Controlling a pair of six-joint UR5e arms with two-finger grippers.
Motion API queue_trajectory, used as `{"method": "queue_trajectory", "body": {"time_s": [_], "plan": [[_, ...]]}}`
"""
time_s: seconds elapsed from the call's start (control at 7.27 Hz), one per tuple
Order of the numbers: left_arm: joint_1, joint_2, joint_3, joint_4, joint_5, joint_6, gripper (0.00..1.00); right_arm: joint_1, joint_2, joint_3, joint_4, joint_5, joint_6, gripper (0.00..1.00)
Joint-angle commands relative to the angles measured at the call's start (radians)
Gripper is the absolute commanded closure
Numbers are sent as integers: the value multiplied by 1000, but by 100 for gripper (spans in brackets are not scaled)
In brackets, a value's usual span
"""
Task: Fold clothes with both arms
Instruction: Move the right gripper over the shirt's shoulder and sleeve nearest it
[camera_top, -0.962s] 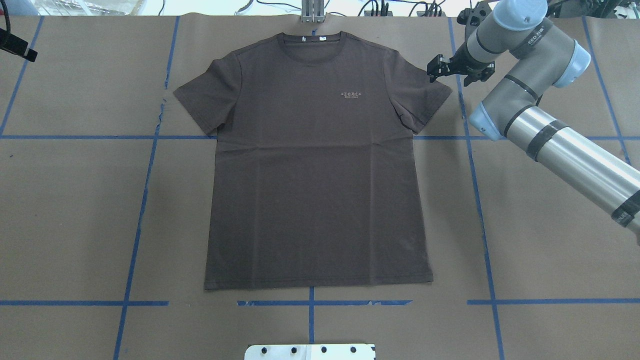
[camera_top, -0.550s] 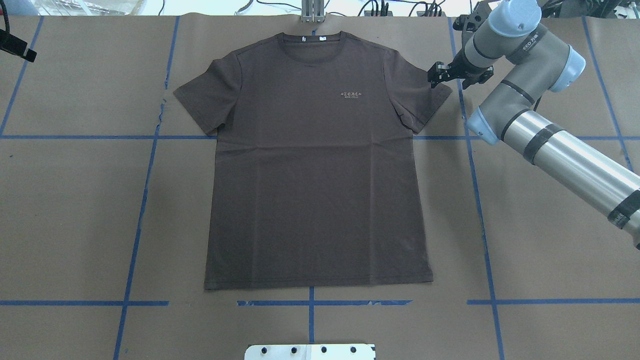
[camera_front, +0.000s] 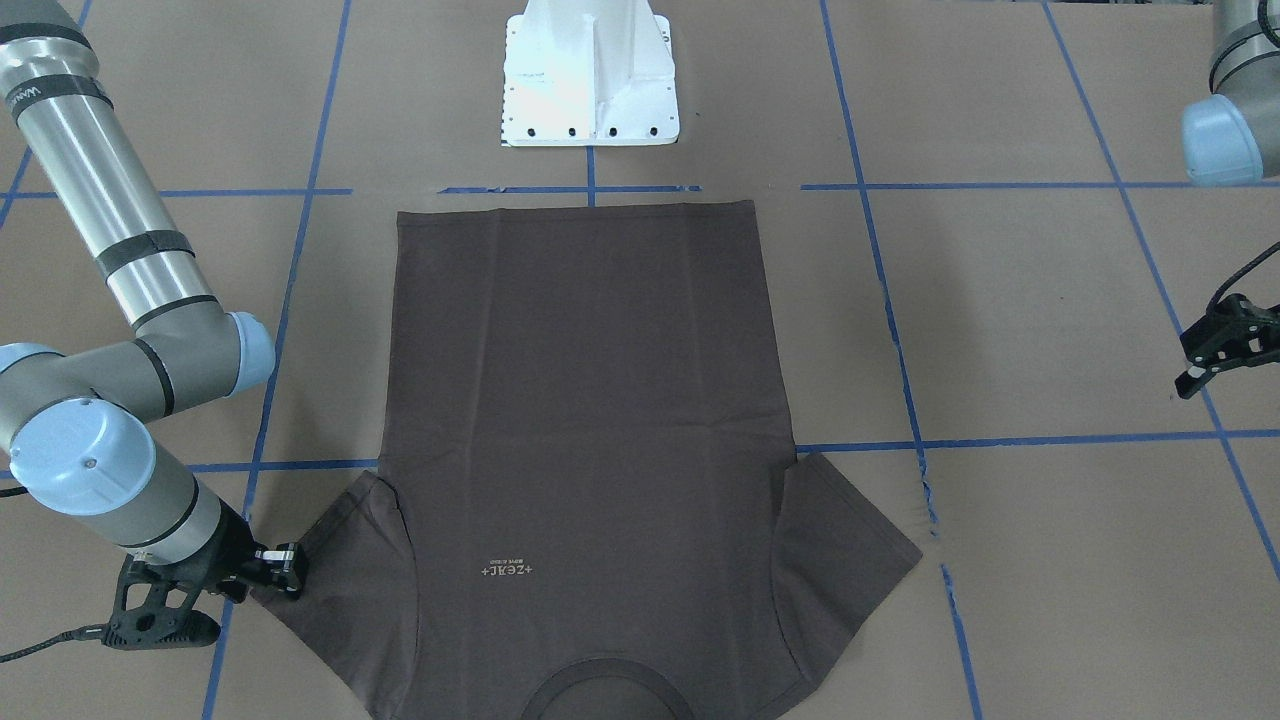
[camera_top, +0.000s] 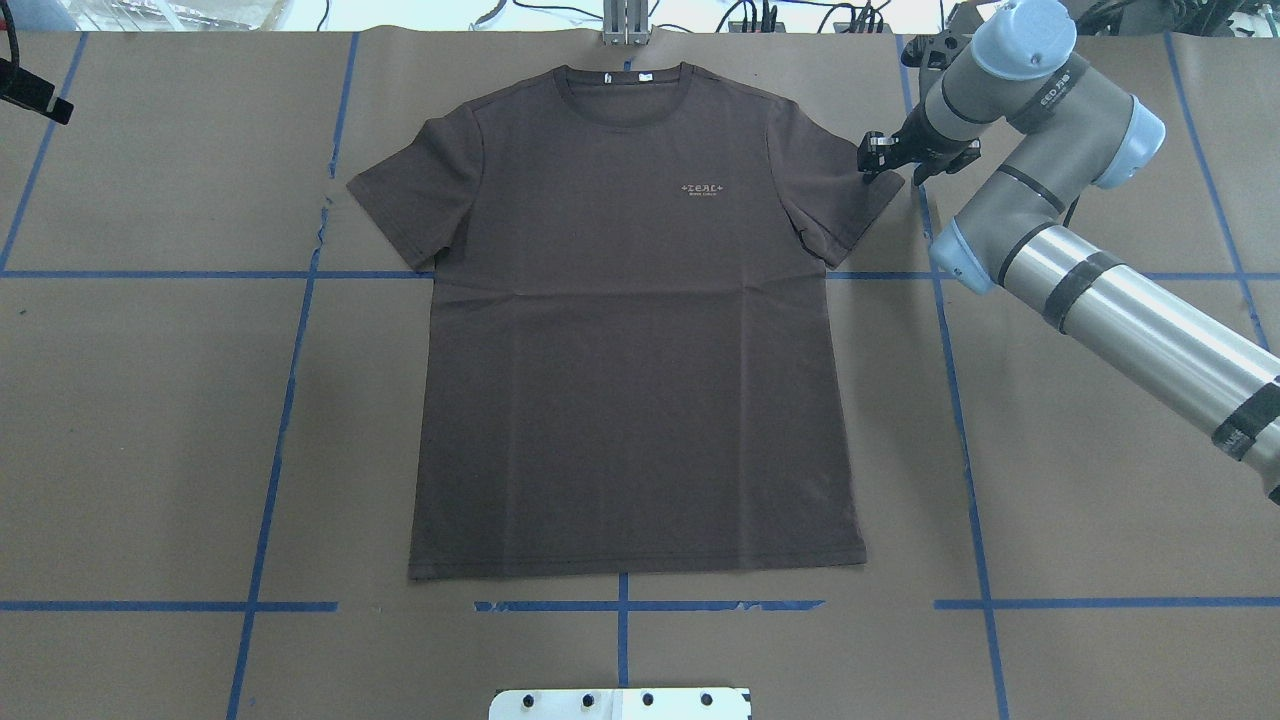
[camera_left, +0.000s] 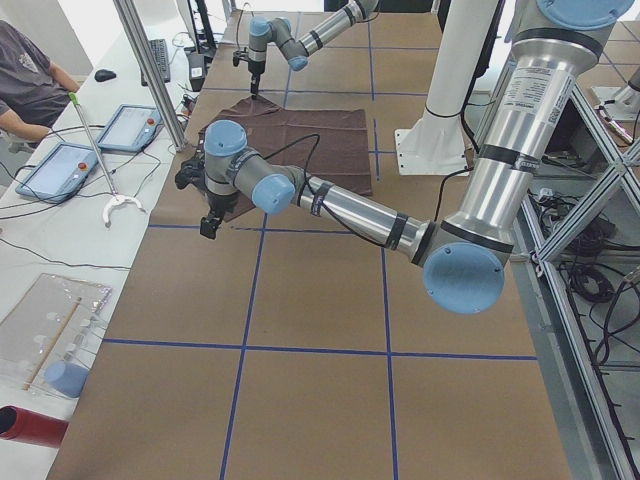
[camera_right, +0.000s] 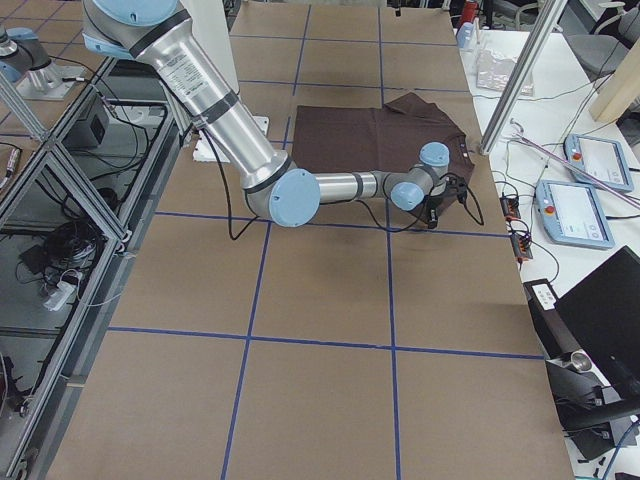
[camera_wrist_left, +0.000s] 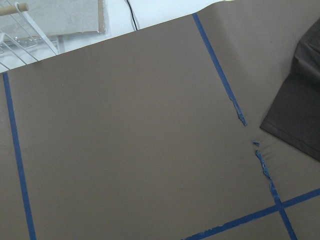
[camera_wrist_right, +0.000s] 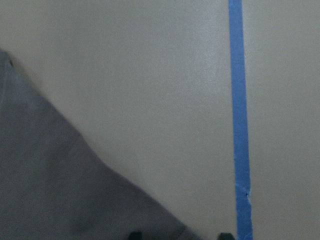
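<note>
**A:** How wide is the right gripper (camera_top: 892, 165)?

**B:** Its jaws are apart and nothing is clamped. In its wrist view the two black fingertips (camera_wrist_right: 134, 235) show at the bottom edge. One is over the fabric and the other over bare paper, so the sleeve's hem runs between them. I cannot tell whether they touch the cloth.

**A:** And the shirt?

**B:** The dark brown T-shirt (camera_top: 630, 350) lies flat, chest up. Its collar is toward the far side of the table and its hem toward the white pedestal base (camera_front: 590, 70). The gripper sits low at the outer corner of the right sleeve (camera_top: 850, 200).

**A:** The left gripper (camera_front: 1187, 365)?

**B:** Its jaws look parted too and hold nothing. It is over the brown paper (camera_top: 150, 400), well apart from the left sleeve (camera_top: 400, 190).

**A:** Room to move?

**B:** There is bare paper on every side of the shirt. A blue tape line (camera_top: 945, 300) runs just outside the right sleeve and passes beneath the right gripper. A torn tape line (camera_wrist_left: 240, 112) runs near the left sleeve. The collar lies close to the paper's far edge. The hem stops just short of a cross line of tape.
</note>
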Motion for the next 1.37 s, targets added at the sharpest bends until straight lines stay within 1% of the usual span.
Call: {"method": "queue_trajectory", "body": {"time_s": [0.0, 0.14, 0.55, 0.69, 0.82, 0.96, 1.1, 1.24], "plan": [[0, -1, 0, 0, 0, -2, 0, -2, -2, 1, 0, 2, -5, 89], [0, -2, -2, 0, 0, -3, 0, -2, -1, 3, 0, 1, -20, 100], [2, -19, 6, 3, 0, -6, 2, 0, 6, 39, -2, -2, -23, 100], [0, -19, 6, 3, 0, -5, 2, 0, 7, 67, -6, -4, -23, 100], [0, -19, 6, 3, 0, -5, 2, -2, 47, 87, -21, -5, -26, 100], [-2, -19, 6, 3, 0, -3, 2, -12, 135, 87, -69, -22, -28, 100], [-2, -21, 5, 3, 0, -5, 2, -49, 192, 87, -107, -60, -25, 100], [-5, -21, 5, 3, 0, -3, 2, -119, 219, 85, -104, -190, -25, 100]]}}
